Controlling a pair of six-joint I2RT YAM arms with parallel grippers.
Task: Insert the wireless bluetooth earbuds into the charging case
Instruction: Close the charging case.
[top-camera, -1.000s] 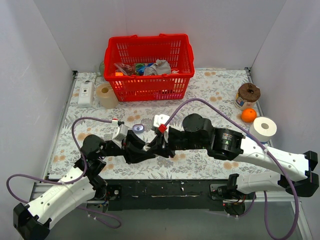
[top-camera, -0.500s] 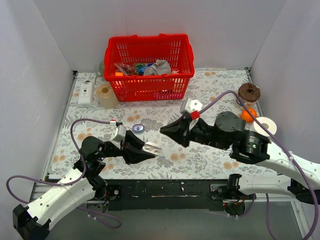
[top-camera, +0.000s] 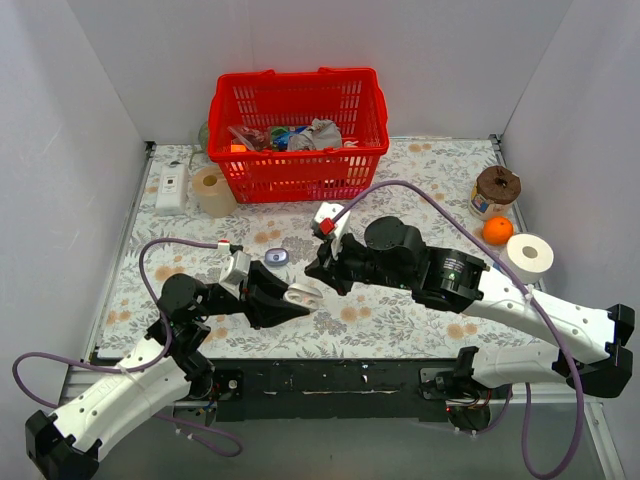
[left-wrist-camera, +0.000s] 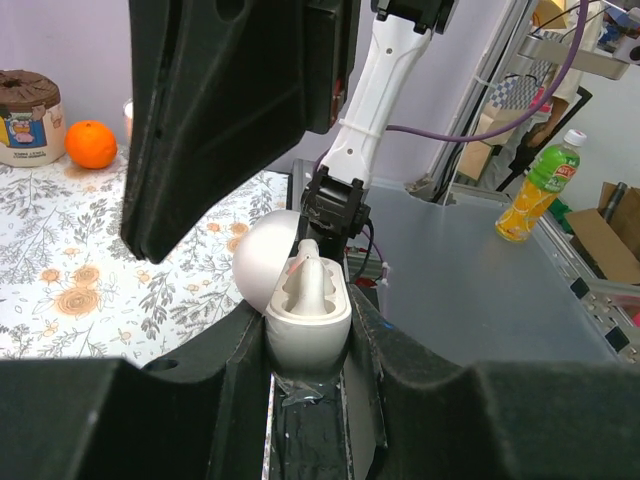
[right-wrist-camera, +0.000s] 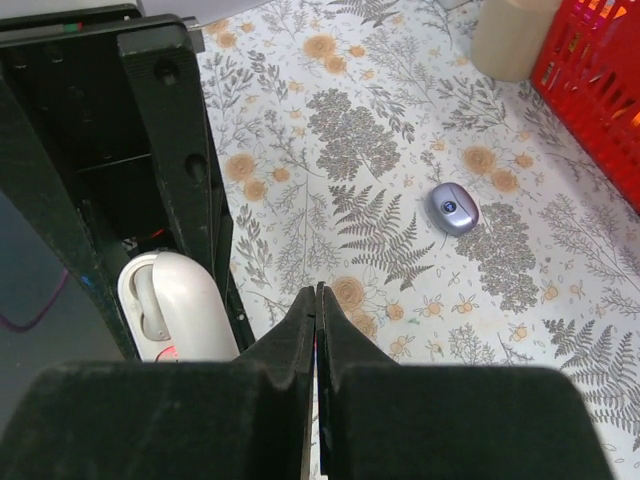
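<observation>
Left hand (top-camera: 298, 299) clamped on white capsule (left-wrist-camera: 305, 315), capsule lid flipped up, white stem-shaped piece seated inside. Right hand (right-wrist-camera: 317, 295) fingers pressed together, holding nothing, hovering just at 12 o'clock of capsule in top view. Small purple-grey oval object lying on desk (top-camera: 430, 170), apart from both hands: 11 o'clock of left hand, 10 o'clock of right hand. Red basket (top-camera: 300, 130) at desk's 12 o'clock edge.
</observation>
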